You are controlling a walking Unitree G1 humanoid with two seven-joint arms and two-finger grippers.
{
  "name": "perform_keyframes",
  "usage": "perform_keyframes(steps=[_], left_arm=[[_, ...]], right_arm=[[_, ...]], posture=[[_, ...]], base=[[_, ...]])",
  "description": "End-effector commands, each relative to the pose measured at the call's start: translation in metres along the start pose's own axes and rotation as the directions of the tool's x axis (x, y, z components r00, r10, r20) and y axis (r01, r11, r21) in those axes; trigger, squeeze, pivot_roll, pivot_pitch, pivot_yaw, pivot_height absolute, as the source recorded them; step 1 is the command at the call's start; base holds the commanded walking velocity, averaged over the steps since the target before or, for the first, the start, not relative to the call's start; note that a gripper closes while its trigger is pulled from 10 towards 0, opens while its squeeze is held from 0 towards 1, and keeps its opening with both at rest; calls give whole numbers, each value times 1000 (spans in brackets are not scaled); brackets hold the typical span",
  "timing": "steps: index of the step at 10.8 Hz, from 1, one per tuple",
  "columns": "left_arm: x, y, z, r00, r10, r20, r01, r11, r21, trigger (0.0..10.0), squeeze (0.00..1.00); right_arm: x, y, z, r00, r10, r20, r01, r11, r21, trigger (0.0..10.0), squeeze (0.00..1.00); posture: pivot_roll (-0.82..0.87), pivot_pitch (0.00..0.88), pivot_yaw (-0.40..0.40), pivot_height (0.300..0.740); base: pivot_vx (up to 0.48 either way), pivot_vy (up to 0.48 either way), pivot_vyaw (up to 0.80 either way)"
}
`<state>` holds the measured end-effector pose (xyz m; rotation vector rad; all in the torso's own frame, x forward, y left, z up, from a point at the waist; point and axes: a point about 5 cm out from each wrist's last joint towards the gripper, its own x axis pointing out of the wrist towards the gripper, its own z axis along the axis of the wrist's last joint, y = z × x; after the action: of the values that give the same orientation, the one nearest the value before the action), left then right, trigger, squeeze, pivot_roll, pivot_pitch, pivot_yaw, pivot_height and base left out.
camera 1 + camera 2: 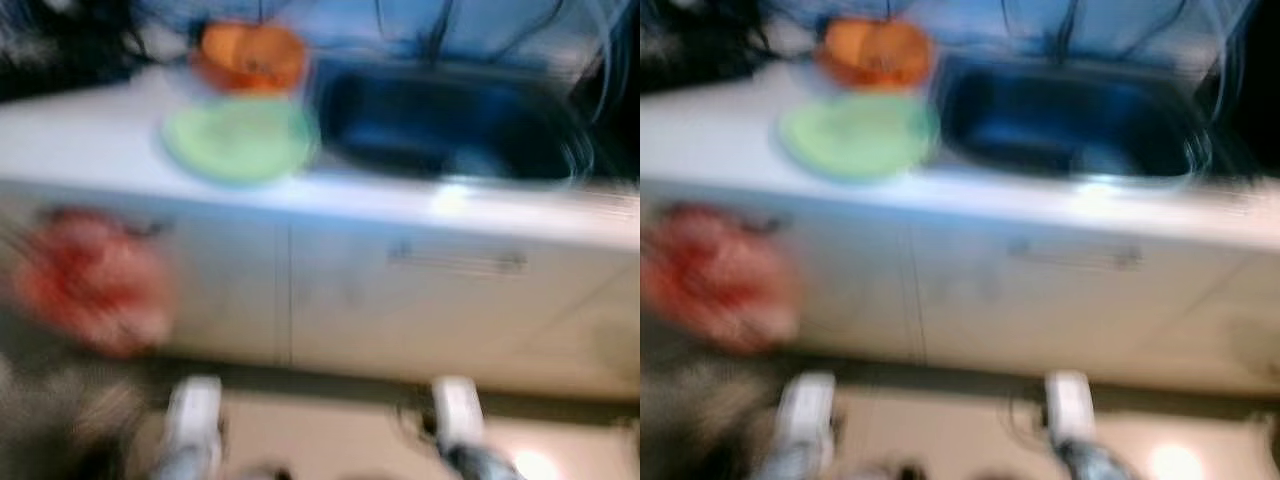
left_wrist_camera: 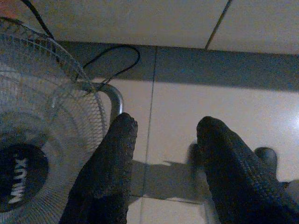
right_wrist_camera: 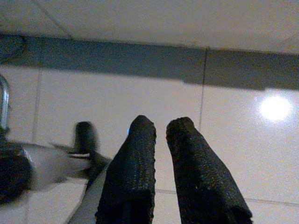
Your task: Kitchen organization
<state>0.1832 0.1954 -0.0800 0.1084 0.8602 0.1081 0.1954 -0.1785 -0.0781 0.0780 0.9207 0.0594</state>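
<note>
The head views are blurred. A pale green plate [image 1: 240,140] lies on the white counter [image 1: 80,130], with an orange bowl [image 1: 250,57] just behind it. To their right is a dark sink [image 1: 450,125]. Both arms hang low over the tiled floor. My left gripper [image 2: 166,140] is open with nothing between its fingers, next to a wire-caged fan [image 2: 42,140]. My right gripper [image 3: 161,128] has its fingers nearly together and holds nothing.
White cabinet doors with a bar handle [image 1: 457,260] stand under the counter. A blurred red shape [image 1: 95,280] hangs at the lower left. My two grippers hang over beige tiles before the cabinet. A black cable [image 2: 112,60] loops on the floor by the fan.
</note>
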Motion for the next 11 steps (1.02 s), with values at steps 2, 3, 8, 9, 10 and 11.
perform_keyframes(steps=[2,3,8,9,10,11], left_arm=[[0,7,0,1000,19,-1,-19,1000,12,10000,0],[0,8,1,1000,21,2,-21,1000,14,10000,0],[1,4,4,1000,15,21,-15,1000,18,10000,0],[1,3,5,1000,12,20,-12,1000,20,10000,0],[1,2,6,1000,8,23,-8,1000,23,10000,0],[1,2,6,1000,3,23,-3,1000,24,10000,0]], right_arm=[[0,5,-7,1000,13,-22,-12,1000,8,10000,0],[0,5,-7,1000,13,-22,-13,1000,9,10000,0],[0,6,-7,1000,14,-21,-14,1000,12,10000,0],[0,6,-7,1000,14,-21,-14,1000,12,10000,0],[0,6,-6,1000,14,-21,-14,1000,13,10000,0],[0,6,-6,1000,14,-21,-14,1000,13,10000,0]], posture=[[12,119,-29,740],[12,119,-29,740],[12,119,-29,740],[12,119,-29,740],[9,120,-25,740],[9,120,-25,740]], base=[[0,0,0],[0,0,0],[0,0,0],[0,0,0],[0,0,0],[0,0,0]])
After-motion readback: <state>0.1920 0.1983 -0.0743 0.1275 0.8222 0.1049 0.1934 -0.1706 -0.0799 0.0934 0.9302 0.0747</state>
